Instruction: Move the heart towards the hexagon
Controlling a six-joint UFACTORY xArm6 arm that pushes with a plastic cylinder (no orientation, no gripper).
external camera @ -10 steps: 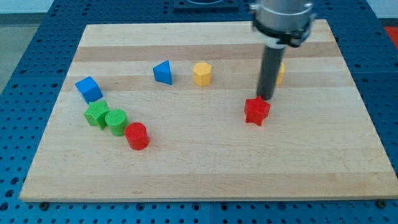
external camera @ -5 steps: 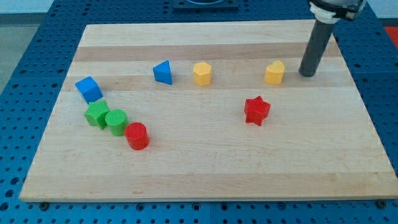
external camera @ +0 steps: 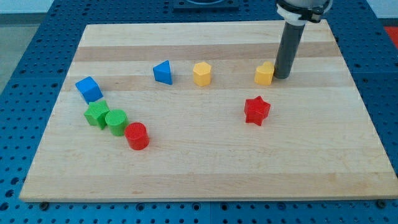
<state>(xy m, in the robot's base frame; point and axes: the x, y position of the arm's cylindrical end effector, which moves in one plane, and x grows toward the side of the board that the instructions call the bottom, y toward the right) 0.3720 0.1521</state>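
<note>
The yellow heart [external camera: 264, 73] lies on the wooden board [external camera: 205, 168] right of centre, near the view's top. My tip [external camera: 282, 77] touches the heart's right side. The yellow hexagon [external camera: 201, 73] lies to the heart's left, about a hundred pixels away, at the same height in the view.
A red star [external camera: 257, 110] lies below the heart. A blue triangle [external camera: 163, 72] lies left of the hexagon. At the view's left lie a blue cube [external camera: 89, 89], a green star [external camera: 96, 114], a green cylinder [external camera: 115, 121] and a red cylinder [external camera: 137, 135].
My tip went from above the red star to the heart's right, then moved left against the heart. The heart has slid a little to the left.
</note>
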